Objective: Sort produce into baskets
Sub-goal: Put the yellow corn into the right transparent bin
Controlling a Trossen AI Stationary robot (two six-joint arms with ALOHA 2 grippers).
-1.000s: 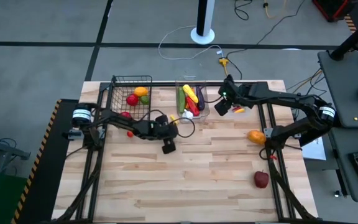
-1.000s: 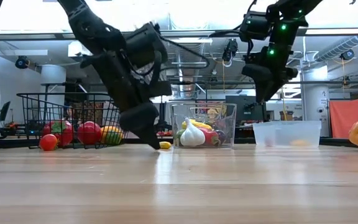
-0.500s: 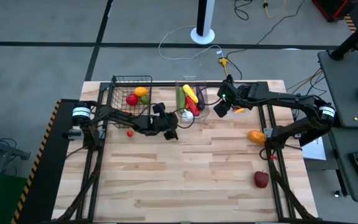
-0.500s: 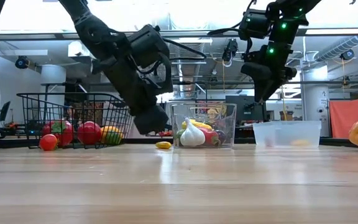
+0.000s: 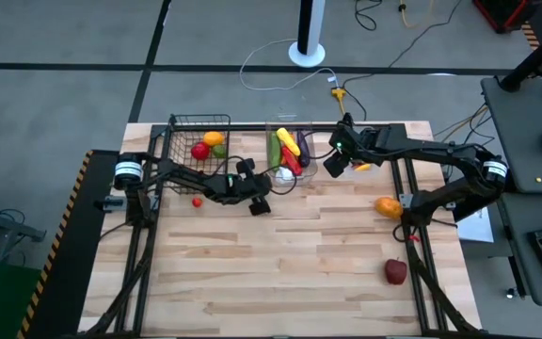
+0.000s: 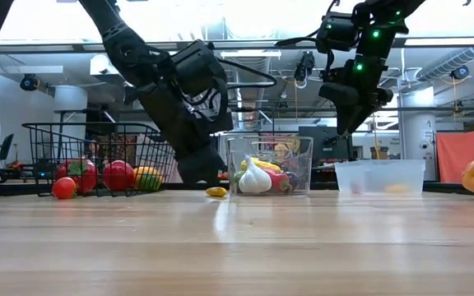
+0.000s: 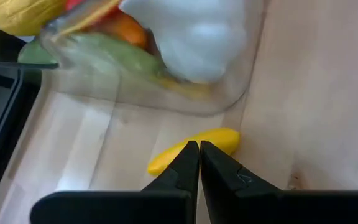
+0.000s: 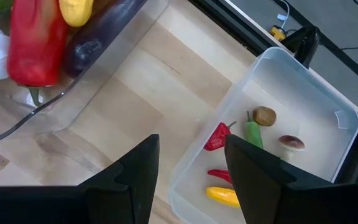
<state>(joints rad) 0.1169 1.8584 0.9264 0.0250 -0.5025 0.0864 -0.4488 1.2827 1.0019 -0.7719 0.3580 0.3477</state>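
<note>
The black wire basket (image 5: 199, 149) holds red, orange and green produce; a small red tomato (image 5: 197, 201) lies on the surface just outside it. The left claw (image 7: 199, 157), fingers pressed together and empty, hangs over a small yellow pepper (image 7: 194, 149) beside the taller clear bin (image 6: 270, 164). The right claw (image 8: 190, 163), fingers apart and empty, hovers over the shallower bin (image 8: 303, 106). An orange pepper (image 5: 389, 205) and red apple (image 5: 396, 272) lie farther right.
</note>
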